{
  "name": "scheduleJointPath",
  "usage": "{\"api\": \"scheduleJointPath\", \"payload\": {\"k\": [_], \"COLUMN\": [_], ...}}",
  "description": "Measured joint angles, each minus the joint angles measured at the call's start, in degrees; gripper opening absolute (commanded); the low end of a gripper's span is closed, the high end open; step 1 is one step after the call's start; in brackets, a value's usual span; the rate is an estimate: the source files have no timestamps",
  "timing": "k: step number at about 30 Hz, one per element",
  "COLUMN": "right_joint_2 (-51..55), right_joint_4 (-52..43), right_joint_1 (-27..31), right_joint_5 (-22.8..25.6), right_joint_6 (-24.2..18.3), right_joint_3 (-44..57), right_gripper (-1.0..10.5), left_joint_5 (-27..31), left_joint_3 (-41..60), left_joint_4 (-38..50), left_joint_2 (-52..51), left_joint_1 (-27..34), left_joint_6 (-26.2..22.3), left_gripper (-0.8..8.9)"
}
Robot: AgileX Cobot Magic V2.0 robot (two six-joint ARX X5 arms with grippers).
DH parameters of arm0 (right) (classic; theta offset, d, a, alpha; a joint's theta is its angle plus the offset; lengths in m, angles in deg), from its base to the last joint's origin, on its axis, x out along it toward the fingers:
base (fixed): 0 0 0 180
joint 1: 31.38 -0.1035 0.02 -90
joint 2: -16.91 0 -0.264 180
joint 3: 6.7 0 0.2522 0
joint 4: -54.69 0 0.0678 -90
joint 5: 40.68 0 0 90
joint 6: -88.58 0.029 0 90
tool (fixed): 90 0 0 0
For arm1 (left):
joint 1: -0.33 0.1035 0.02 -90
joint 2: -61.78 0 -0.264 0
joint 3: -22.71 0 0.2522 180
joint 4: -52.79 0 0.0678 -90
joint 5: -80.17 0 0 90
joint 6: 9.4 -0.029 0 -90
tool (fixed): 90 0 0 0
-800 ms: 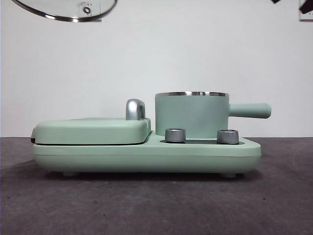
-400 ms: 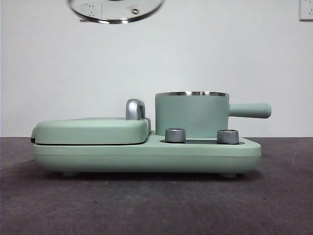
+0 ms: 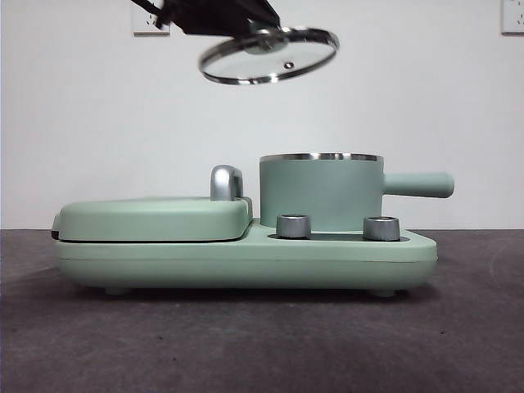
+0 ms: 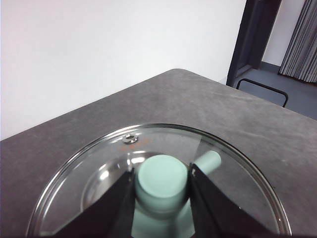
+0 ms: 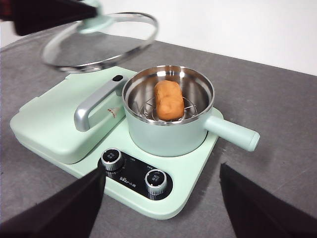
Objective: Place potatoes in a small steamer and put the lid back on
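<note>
The clear glass lid with its steel rim hangs tilted in the air, above and a little left of the small steamer. My left gripper is shut on the lid's mint-green knob and enters the front view from the top left. In the right wrist view the orange-brown potato lies on a steel rack inside the steamer, with the lid over the griddle side. My right gripper is open, back from the appliance, holding nothing.
The steamer sits on a mint-green base with two steel dials in front. A flat hinged griddle cover with a chrome handle lies to its left. The pot's side handle sticks out to the right.
The lid has travelled right and downward from the top left corner toward the steamer. The left arm holding it now shows in the front view.
</note>
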State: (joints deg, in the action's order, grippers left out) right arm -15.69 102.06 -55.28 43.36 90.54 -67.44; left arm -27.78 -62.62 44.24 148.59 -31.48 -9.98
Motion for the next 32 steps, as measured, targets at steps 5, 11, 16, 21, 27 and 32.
{"api": "scheduleJointPath", "payload": {"k": [5,11,16,21,27,32], "right_joint_2": [0.0,0.0,0.0,0.0,0.0,0.0], "right_joint_4": [0.0,0.0,0.0,0.0,0.0,0.0], "right_joint_1": [0.0,0.0,0.0,0.0,0.0,0.0], "right_joint_5": [0.0,0.0,0.0,0.1,1.6,2.6], "right_joint_6": [0.0,0.0,0.0,0.0,0.0,0.0], "right_joint_3": [0.0,0.0,0.0,0.0,0.0,0.0], "right_gripper": [3.6,3.6,3.6,3.6,3.6,3.6], "left_joint_5": [0.0,0.0,0.1,0.0,-0.6,-1.3], "left_joint_3": [-6.8,-12.9,-15.0,-15.6,-15.6,-15.6], "left_joint_4": [0.9,0.9,0.5,0.6,0.6,0.4], "left_joint_2": [6.4,13.9,18.4,20.9,22.5,23.3], "left_joint_1": [-0.3,-0.3,-0.4,-0.4,-0.7,-1.4], "left_joint_6": [0.0,-0.1,-2.0,-3.5,-4.2,-4.3], "left_gripper": [0.1,0.1,0.1,0.1,0.1,0.1]}}
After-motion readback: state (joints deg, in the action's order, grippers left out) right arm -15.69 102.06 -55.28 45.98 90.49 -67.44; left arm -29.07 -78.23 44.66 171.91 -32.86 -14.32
